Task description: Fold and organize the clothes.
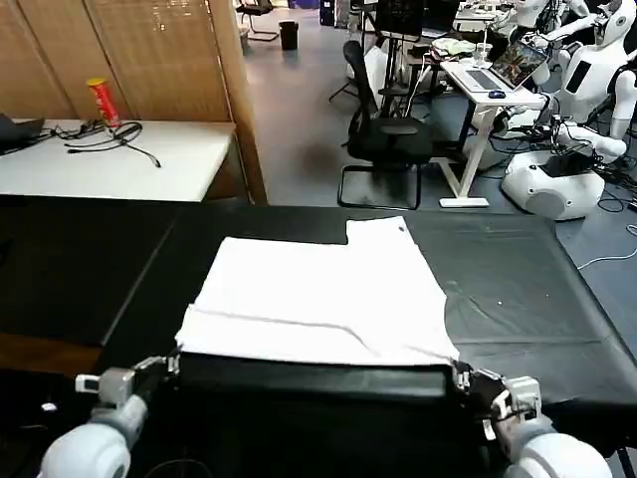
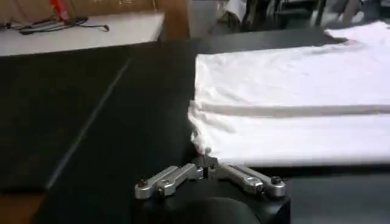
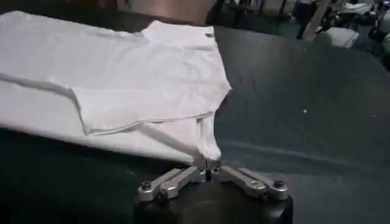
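Along the near edge of the black table (image 1: 557,299), in the lower middle of the head view, the white T-shirt (image 1: 318,294) lies flat and partly folded, its long axis running left to right across the frame. A short sleeve (image 1: 378,231) juts toward the upper centre, while the garment's top points to the right and its near side runs parallel to the table edge.

Each arm sits at one near corner. The left gripper (image 1: 171,366) is at the lower left corner of the shirt, and in the left wrist view its tips (image 2: 206,159) are drawn together on the corner of the cloth. The right gripper (image 1: 460,379) is at the lower right corner; the right wrist view shows it (image 3: 207,163) pinched onto a small peak of fabric lifted off the cover. Both are clenched on the T-shirt, one per corner, equally near to their own ends.

From either gripper the bulk of the shirt lies ahead and inward, toward the upper part of the head view. A folded layer (image 3: 146,106) already lies across the body, its crease running along the long axis. My judgement is that the coming fold depends on carrying both corners forward together, square to that axis, so the near side lands even.
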Controlling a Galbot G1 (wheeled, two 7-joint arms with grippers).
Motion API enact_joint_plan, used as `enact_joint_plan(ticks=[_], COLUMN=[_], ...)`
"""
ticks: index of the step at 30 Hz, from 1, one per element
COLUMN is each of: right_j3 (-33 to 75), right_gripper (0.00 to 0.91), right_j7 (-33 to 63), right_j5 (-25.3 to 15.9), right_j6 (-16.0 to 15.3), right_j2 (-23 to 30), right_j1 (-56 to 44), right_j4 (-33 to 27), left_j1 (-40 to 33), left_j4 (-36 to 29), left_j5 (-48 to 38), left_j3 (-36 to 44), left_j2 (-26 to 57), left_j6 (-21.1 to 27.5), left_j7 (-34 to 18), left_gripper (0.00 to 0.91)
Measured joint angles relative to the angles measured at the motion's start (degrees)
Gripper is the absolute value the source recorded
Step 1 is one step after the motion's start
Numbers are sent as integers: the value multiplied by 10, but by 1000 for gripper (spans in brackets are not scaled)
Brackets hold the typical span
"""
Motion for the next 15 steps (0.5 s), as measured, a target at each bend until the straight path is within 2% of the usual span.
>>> enact_joint_plan(ticks=[1,2,3,11,15], right_j3=[0,0,0,13,27], right_gripper=[10,205,878,878,878], right_j7=[1,2,1,-3,-3], right_j5=[-1,-3,-6,-30,3], right_j6=[0,0,0,0,0], right_j2=[1,2,2,2,-1], right_j1=[-3,-7,-10,-44,-43], right_j4=[2,6,9,42,51], left_j1=[8,15,21,43,50], left_j4=[-4,-8,-11,-33,-46], left_j5=[-1,-1,-2,-6,-4], left_j3=[-4,-8,-11,-34,-41], left_j2=[0,1,2,0,-1], left_j6=[1,1,1,10,33], left_j7=[0,1,2,-7,-10], left_gripper=[0,185,878,878,878])
